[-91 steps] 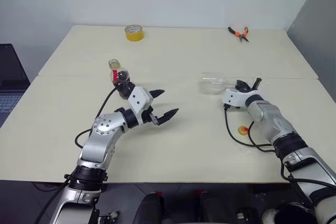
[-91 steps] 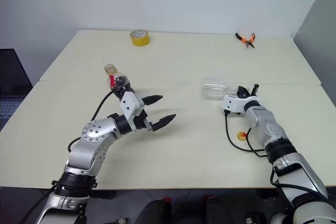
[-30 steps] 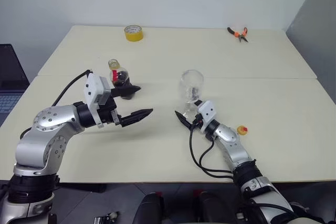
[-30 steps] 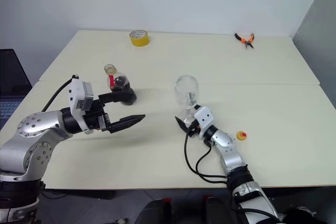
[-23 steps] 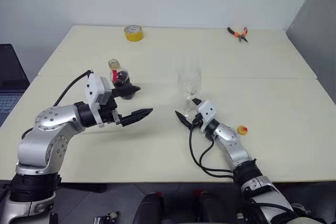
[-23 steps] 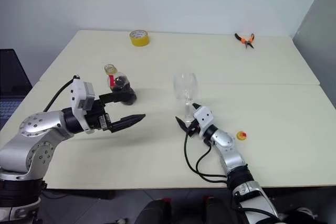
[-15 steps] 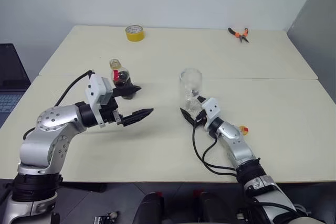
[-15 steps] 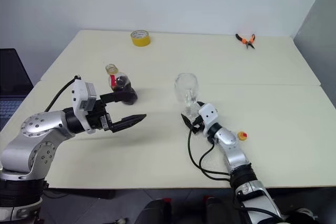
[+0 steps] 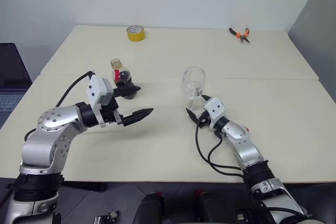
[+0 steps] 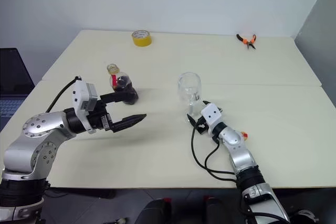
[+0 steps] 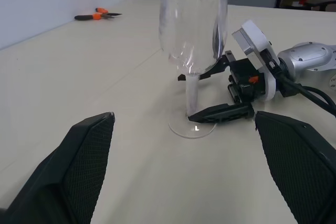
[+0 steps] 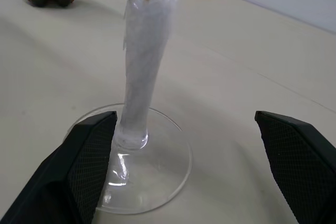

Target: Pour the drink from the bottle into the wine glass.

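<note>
At centre frame the glass [image 9: 193, 83], fragile and top-heavy, wants holding low on its stem, where the wide-open, empty right hand [image 9: 197, 109] sits; the left hand [image 9: 133, 102] gapes empty.

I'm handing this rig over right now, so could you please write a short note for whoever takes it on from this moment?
Left gripper: open, empty, hovering level just in front of the small clear plastic bottle of dark drink; bottle upright on the cream table, cap off.
Right gripper: open, low at the foot of the clear stemmed wine glass, fingers on either side of the stem, not closed on it.
The small yellow cap lies beside the right forearm.
Done: glass stands upright, empty.
Left: grasp the bottle, steady the glass, pour.
</note>
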`<state>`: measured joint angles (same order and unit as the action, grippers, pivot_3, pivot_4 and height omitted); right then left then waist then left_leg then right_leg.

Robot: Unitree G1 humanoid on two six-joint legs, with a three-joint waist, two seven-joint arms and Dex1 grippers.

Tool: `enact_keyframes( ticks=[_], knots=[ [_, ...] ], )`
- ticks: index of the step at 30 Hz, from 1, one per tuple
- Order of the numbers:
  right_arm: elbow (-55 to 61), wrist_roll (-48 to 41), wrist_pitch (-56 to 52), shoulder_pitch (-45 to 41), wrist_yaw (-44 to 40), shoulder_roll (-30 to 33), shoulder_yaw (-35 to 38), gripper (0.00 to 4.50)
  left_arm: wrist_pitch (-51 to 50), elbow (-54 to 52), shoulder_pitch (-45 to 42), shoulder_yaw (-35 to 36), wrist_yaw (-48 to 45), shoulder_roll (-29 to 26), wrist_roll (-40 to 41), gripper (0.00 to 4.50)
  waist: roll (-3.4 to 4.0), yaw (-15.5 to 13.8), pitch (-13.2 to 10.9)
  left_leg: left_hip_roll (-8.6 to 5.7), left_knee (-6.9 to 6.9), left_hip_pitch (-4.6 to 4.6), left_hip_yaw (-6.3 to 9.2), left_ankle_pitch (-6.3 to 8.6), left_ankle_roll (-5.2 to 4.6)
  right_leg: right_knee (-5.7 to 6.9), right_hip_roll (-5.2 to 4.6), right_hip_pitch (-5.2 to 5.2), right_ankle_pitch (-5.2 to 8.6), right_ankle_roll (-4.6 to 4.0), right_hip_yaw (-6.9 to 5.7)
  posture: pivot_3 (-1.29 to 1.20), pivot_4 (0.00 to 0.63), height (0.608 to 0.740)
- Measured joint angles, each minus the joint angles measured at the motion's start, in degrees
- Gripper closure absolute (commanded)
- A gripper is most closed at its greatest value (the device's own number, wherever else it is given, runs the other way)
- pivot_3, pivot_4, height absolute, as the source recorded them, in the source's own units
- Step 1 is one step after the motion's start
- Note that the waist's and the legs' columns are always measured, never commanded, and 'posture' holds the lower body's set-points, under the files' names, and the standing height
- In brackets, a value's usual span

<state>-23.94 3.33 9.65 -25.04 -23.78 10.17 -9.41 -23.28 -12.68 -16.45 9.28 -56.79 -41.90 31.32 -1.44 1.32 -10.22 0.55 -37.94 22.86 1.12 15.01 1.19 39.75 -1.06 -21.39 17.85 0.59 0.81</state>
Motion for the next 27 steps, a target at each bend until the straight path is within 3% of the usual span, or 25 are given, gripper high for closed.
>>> enact_keyframes(
  ticks=[6, 11, 18, 22, 27],
  knots=[
    [3.5, -1.4, -2.7, 2.1, -1.2, -0.1, 0.1, 0.01, 0.1, 0.0, 0.1, 0.0, 1.1, 0.8, -0.3, 0.0, 0.0, 0.1, 0.0, 0.01, 0.01, 0.01, 0.0, 0.0, 0.0, 0.0, 0.0, -0.01, 0.0, 0.0, 0.01, 0.0, 0.15, 0.74],
    [14.2, -6.6, -9.5, 7.4, -6.6, 1.0, 0.0, 0.01, 0.2, -0.3, 2.6, 0.7, 5.4, 3.8, -0.7, 0.0, 0.03, 0.3, 0.0, 0.03, 0.05, 0.05, 0.0, 0.01, -0.01, -0.01, 0.0, -0.06, 0.0, 0.0, 0.03, 0.0, 0.15, 0.74],
    [37.2, -15.9, -21.2, 18.8, -13.5, 10.6, 2.3, 0.01, 1.4, -5.3, 11.2, 4.2, 15.7, 10.0, -1.8, 0.0, 0.01, 0.2, 0.0, 0.04, 0.06, 0.07, 0.05, 0.02, -0.02, -0.14, -0.01, -0.02, 0.0, 0.01, -0.01, 0.0, 0.15, 0.74],
    [53.0, -24.2, -27.6, 26.1, -15.3, 15.4, 5.8, 0.01, 5.7, -7.1, 17.9, 5.7, 26.2, 16.8, -8.1, 0.0, 0.01, 0.1, 0.0, 0.05, 0.08, 0.07, 0.08, 0.02, -0.02, -0.21, -0.01, 0.03, 0.0, 0.02, -0.03, 0.0, 0.15, 0.74],
    [60.1, -28.4, -31.0, 27.0, -16.3, 18.8, 6.2, 0.01, 10.6, -6.4, 19.5, 6.0, 34.6, 20.1, -15.3, 0.0, -0.09, 0.0, 0.0, 0.02, 0.07, 0.03, 0.16, 0.02, -0.02, -0.2, 0.01, 0.1, 0.0, 0.02, -0.14, 0.0, 0.15, 0.74]
  ],
)
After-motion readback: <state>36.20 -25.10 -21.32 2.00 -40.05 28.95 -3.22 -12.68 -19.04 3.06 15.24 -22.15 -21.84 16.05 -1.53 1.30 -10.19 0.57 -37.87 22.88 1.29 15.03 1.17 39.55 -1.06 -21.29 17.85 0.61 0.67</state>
